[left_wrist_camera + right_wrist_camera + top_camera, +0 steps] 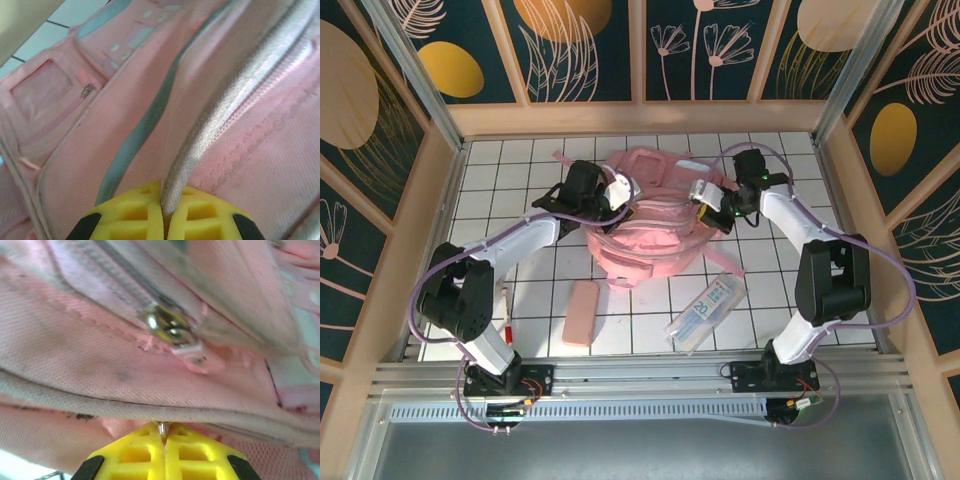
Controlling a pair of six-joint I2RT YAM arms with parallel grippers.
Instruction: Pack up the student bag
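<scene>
While shut, grippers [164,212] [164,442] on student bag [655,238]

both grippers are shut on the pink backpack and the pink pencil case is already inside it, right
Not quite. The top external view shows the pencil case lying on the table in front of the student bag, not inside it. The rest holds: the left gripper and right gripper are each shut on part of the bag.

The student bag [125,130] runs off every edge of both wrist views. Between the pads of the right claw [163,432] sits a small metal piece [161,428], perhaps a zipper pull, mostly hidden.
</scene>
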